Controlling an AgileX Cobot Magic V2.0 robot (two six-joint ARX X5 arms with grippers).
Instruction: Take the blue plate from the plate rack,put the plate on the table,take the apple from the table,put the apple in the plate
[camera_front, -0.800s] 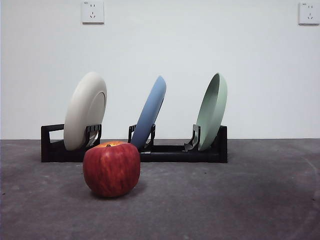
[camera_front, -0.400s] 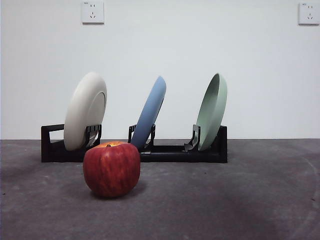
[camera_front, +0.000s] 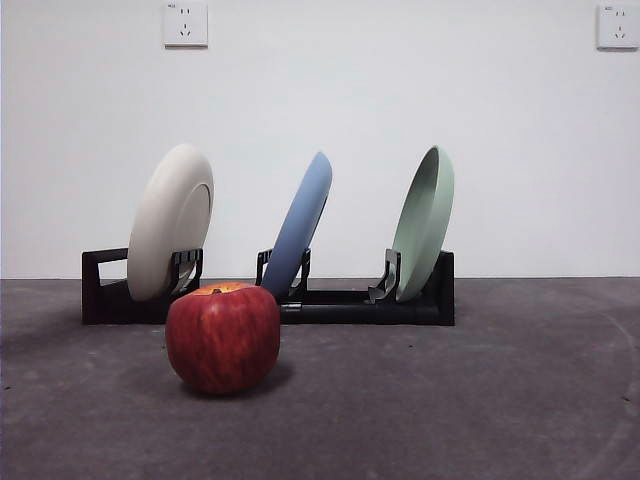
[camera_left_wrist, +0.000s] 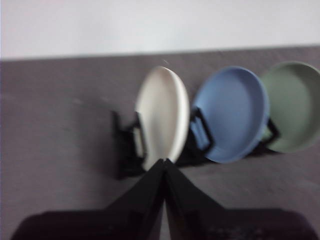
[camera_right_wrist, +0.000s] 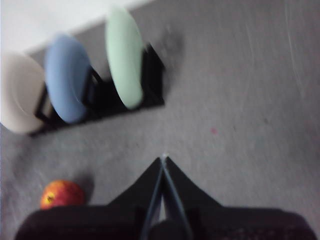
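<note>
Leaning in the middle slot of the long low black plate rack, the large round matte blue plate stood tilted on edge, with a cream-white round plate in the slot at one end and a pale green round plate at the other. The three plates were apart from one another, all slanting the same way. The rack sat on the dark grey, rough-textured table, close to a plain white wall that carried two white sockets.

The round red apple, yellow-orange around its stem dimple, rested on the table in front of the rack, nearer the camera, between the cream-white plate and the blue plate as seen from the front. It touched neither rack nor plates.

Neither arm appeared in the front view. The left gripper hung above the table with its two black jaws pressed together at the tips, grasping nothing; its blurred view looked down on the cream-white plate, the blue plate and the green one. The right gripper was likewise closed on nothing, well apart from the rack, with the apple off to one side below it.
</note>
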